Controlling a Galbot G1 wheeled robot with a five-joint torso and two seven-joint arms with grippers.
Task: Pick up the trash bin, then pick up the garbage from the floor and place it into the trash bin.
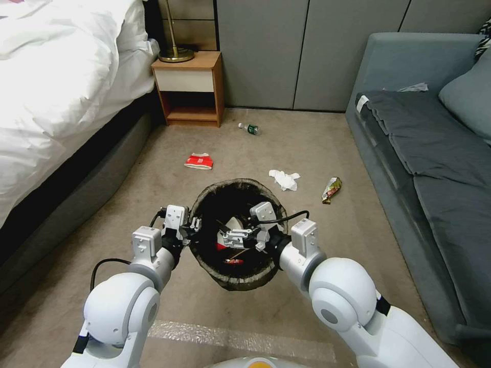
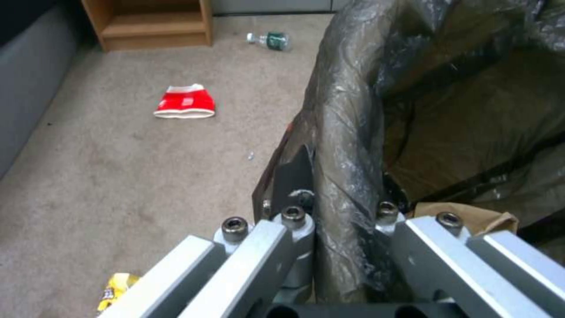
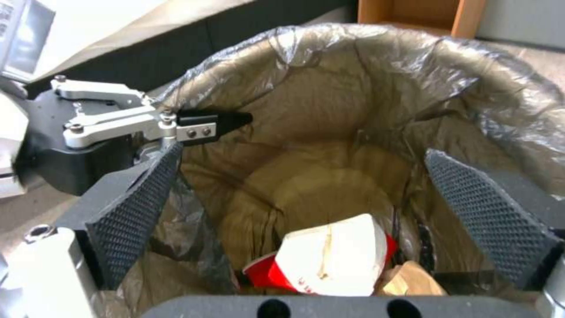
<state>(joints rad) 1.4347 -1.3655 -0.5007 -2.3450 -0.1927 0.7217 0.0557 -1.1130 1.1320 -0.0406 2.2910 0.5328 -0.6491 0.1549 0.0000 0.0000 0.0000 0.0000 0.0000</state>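
The trash bin [image 1: 238, 185], lined with a dark bag, sits between my two arms. My left gripper [image 1: 193, 228] is shut on its left rim; the fingers [image 2: 292, 176] pinch the liner-covered rim [image 2: 344, 132]. Over the bin's mouth my right gripper [image 1: 238, 238] stands open, its mesh pads [image 3: 138, 212] wide apart and holding nothing. Inside the bin lie a red-and-white carton [image 3: 333, 258] and a brown paper bag [image 3: 412, 280]. Garbage on the floor beyond: a flat red packet [image 1: 198, 161], a green-labelled bottle [image 1: 250, 129], a white tissue [image 1: 284, 179] and a snack wrapper [image 1: 331, 189].
A bed [image 1: 61, 97] runs along the left and a grey sofa [image 1: 424, 168] along the right. A wooden nightstand [image 1: 190, 89] stands at the back wall. A yellow wrapper [image 2: 116, 287] lies on the carpet near the left gripper. Open carpet lies between bed and sofa.
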